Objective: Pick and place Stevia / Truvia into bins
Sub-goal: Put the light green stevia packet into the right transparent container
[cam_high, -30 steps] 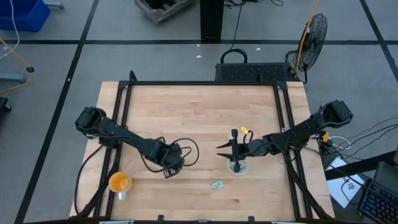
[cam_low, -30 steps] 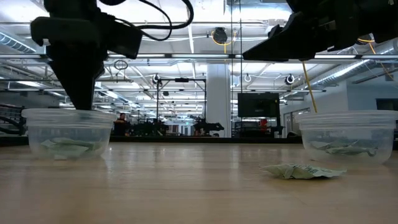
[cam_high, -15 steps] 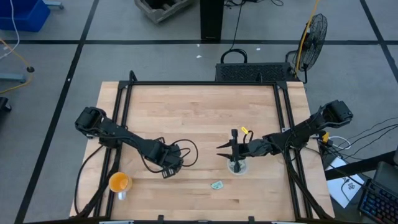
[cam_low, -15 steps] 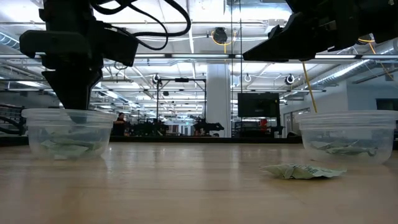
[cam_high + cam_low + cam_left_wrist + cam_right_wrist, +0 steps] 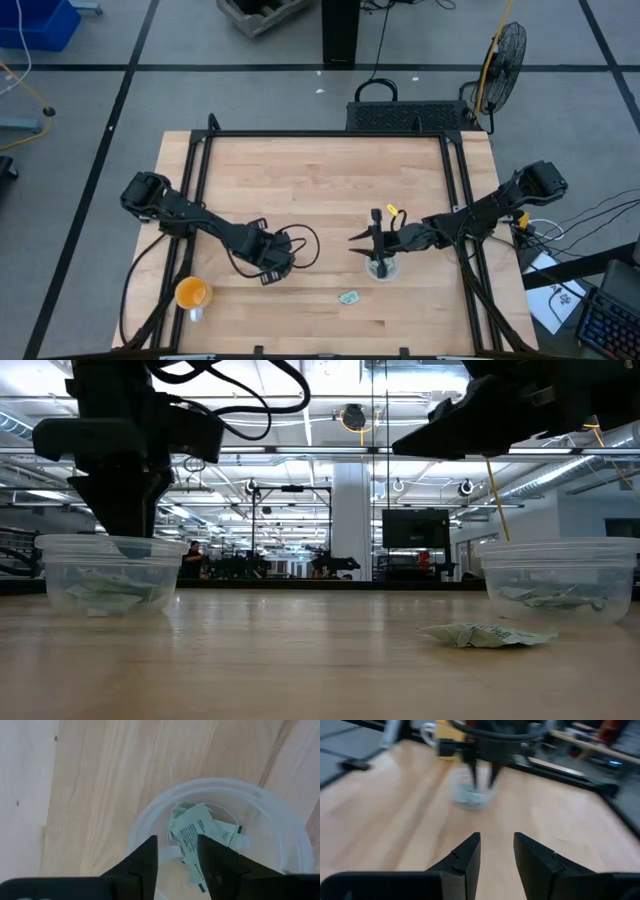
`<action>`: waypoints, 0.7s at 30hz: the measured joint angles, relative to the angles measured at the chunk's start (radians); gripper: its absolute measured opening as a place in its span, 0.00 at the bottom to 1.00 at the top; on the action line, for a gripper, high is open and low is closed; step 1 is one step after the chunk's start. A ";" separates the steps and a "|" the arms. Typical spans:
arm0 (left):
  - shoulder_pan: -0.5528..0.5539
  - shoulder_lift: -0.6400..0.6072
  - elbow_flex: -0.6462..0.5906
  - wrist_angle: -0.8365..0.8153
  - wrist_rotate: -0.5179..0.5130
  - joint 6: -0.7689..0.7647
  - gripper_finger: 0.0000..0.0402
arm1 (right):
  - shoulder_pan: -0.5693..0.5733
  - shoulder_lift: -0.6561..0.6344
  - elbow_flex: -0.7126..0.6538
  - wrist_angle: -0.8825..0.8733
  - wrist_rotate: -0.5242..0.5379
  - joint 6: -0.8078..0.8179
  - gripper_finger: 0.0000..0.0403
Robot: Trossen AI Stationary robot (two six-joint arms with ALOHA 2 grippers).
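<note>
Two clear cups serve as the bins. My left gripper (image 5: 177, 865) is open and points down into the left cup (image 5: 260, 795); its fingertips sit at the rim (image 5: 125, 542). Several pale green and white Stevia packets (image 5: 192, 827) lie on that cup's bottom, below the gap between the fingers. The right cup (image 5: 560, 575) also holds packets (image 5: 550, 598). My right gripper (image 5: 497, 855) hangs open above the right cup (image 5: 381, 268), with nothing between its fingers. One crumpled packet (image 5: 348, 297) lies flat on the wood between the cups, nearer the right one (image 5: 485, 634).
An orange cup (image 5: 192, 293) stands near the table's front left corner. A black cable loop (image 5: 305, 242) hangs from my left arm over the table's middle. Black frame rails (image 5: 196, 170) run along the left and right sides. Bare wood lies at the far half.
My left gripper has opened over the left cup; its fingertips were already at the rim. The right arm, both cups and the loose packet have kept still.
</note>
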 joint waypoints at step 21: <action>0.002 0.000 0.232 -0.261 -0.231 0.080 0.23 | 0.105 0.149 0.327 -0.439 -0.261 0.091 0.41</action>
